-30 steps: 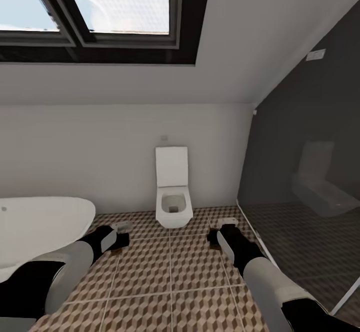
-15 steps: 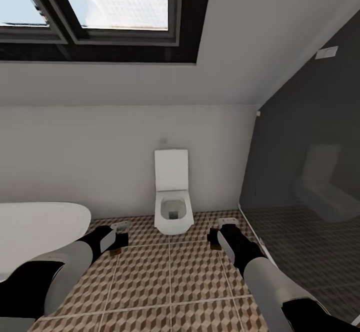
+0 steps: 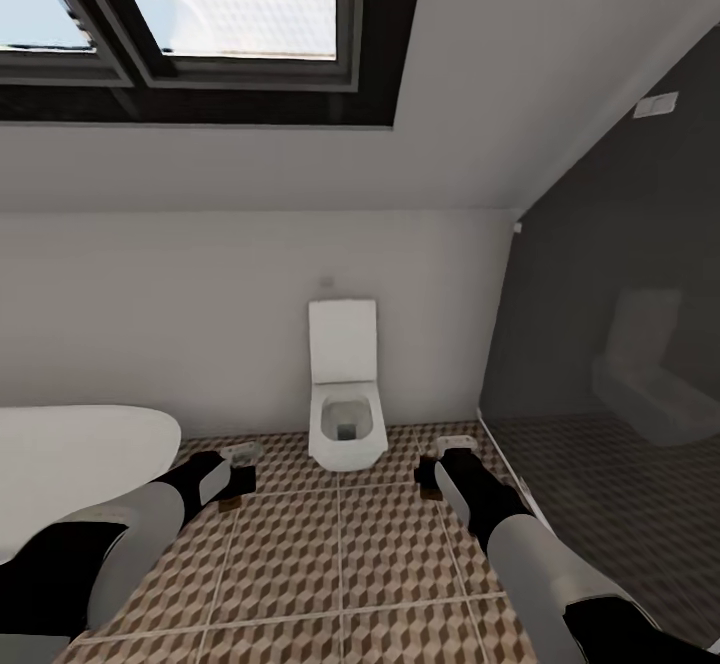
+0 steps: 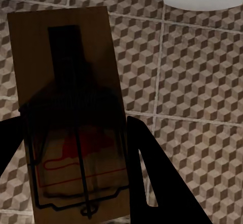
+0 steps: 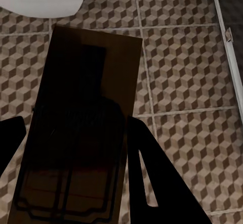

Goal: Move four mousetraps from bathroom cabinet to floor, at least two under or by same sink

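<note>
I hold one mousetrap in each hand above the bathroom floor (image 3: 340,554). In the left wrist view my left gripper (image 4: 71,130) is shut on a brown wooden mousetrap (image 4: 71,97) with dark metal wire and a red mark. In the right wrist view my right gripper (image 5: 76,133) is shut on a darker, shadowed mousetrap (image 5: 83,113). In the head view the left gripper (image 3: 238,479) and right gripper (image 3: 428,472) hang low over the cube-patterned tiles, either side of the toilet. The cabinet and the sink are out of view.
A white toilet (image 3: 345,414) stands against the far wall straight ahead. A white bathtub (image 3: 70,464) curves in at the left. A dark glass partition (image 3: 600,394) with a white floor rail (image 5: 228,47) closes off the right. A window (image 3: 200,4) sits above.
The whole view drew slightly closer to the toilet a second ago as the camera moved, and has been still since. Both arms keep the same pose and both traps stay gripped.
</note>
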Motion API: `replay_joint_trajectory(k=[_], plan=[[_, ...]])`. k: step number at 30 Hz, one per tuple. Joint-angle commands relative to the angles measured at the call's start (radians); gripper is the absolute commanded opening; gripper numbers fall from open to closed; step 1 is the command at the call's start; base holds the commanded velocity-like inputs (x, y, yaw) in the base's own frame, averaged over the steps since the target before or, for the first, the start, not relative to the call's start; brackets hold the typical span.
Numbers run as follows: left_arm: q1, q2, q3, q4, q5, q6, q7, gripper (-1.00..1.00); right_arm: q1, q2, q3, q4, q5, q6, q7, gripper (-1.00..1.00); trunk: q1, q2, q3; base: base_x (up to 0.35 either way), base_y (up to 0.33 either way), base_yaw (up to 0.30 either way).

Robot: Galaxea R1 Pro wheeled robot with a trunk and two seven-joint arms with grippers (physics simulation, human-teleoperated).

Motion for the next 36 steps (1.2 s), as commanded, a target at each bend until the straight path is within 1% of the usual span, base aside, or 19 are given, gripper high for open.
replay_joint_trajectory(k=[1,10,13,18,24,29,36], plan=[[-0.001,0.0,-0.007,-0.001,0.01,0.005,0.002,-1.0,-0.001,-0.001,0.007,-0.001,-0.009,0.004,-0.01,-1.0,0.001,-0.002,-0.002,0.229,0.0,0.0],[-0.001,0.002,-0.007,0.0,0.012,0.005,0.002,-1.0,-0.001,-0.001,0.007,-0.001,-0.008,0.003,-0.017,-1.0,0.001,-0.002,-0.002,0.266,0.0,0.0],[-0.001,0.01,-0.007,0.0,0.014,0.005,0.002,-1.0,-0.001,-0.001,0.007,-0.001,-0.008,0.003,-0.018,-1.0,0.001,-0.002,-0.002,0.209,0.0,0.0],[-0.001,0.016,-0.007,0.0,0.016,0.005,0.002,-1.0,-0.001,-0.001,0.007,-0.001,-0.008,0.003,-0.018,-1.0,0.001,-0.002,-0.002,0.16,0.0,0.0],[-0.001,0.016,-0.007,0.0,0.013,0.004,0.001,-1.0,-0.001,-0.001,0.007,-0.001,-0.008,0.003,-0.018,-1.0,0.001,-0.002,-0.002,0.05,0.0,0.0],[-0.001,0.008,-0.007,-0.004,0.01,0.005,0.002,-1.0,-0.001,-0.001,0.007,-0.001,-0.008,0.003,-0.02,-1.0,0.001,-0.002,-0.002,0.003,0.0,0.0],[-0.001,0.005,-0.007,-0.005,0.01,0.004,0.003,-1.0,-0.001,-0.001,0.006,-0.001,-0.008,0.003,-0.021,-1.0,0.001,-0.002,-0.002,0.0,0.0,0.0]])
